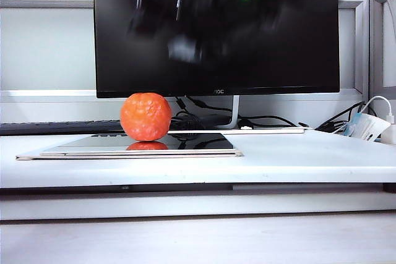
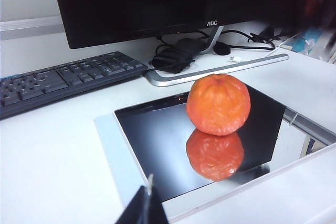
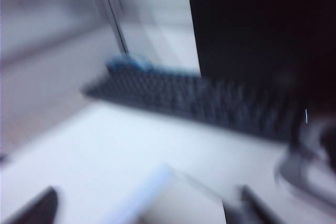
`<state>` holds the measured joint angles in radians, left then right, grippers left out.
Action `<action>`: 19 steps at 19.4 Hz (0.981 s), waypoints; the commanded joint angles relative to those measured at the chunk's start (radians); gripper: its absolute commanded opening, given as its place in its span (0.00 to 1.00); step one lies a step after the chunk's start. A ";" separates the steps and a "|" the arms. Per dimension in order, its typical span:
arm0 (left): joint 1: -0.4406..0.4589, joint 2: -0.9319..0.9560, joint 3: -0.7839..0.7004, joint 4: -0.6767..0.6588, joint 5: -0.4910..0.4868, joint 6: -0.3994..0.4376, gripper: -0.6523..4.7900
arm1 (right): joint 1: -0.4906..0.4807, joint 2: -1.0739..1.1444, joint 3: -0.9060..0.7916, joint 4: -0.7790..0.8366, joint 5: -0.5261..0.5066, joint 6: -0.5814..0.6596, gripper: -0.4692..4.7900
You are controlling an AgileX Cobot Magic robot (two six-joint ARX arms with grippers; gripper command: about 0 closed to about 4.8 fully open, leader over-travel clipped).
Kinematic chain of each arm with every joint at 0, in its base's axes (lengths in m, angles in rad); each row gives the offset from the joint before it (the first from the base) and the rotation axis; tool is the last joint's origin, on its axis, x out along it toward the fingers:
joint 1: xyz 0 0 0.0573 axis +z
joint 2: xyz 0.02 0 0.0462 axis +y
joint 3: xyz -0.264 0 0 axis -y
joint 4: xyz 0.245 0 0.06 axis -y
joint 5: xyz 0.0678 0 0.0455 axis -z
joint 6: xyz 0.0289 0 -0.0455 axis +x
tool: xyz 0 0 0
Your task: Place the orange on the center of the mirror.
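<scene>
The orange (image 2: 218,104) sits on the mirror (image 2: 157,140), free of any grip, about central in the left wrist view; placing looks done. The right gripper (image 3: 142,211), blurred, stands spread and empty above the mirror's corner. The left gripper (image 2: 144,208) waits near; it is shut and empty.

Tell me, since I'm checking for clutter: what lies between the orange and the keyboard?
In the left wrist view, only dark mirror surface and bare white table lie between the orange and the keyboard; a coiled black cable sits off that line, near the monitor stand.
</scene>
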<state>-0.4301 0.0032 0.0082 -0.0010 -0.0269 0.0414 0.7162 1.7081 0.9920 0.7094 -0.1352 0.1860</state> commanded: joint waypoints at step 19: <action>0.415 0.000 0.002 0.009 0.005 0.003 0.11 | 0.611 -1.487 -0.339 -0.982 0.756 -0.179 0.08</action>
<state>-0.0166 0.0032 0.0082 -0.0010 -0.0265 0.0414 1.3041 0.2451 0.6647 -0.2165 0.5957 0.0071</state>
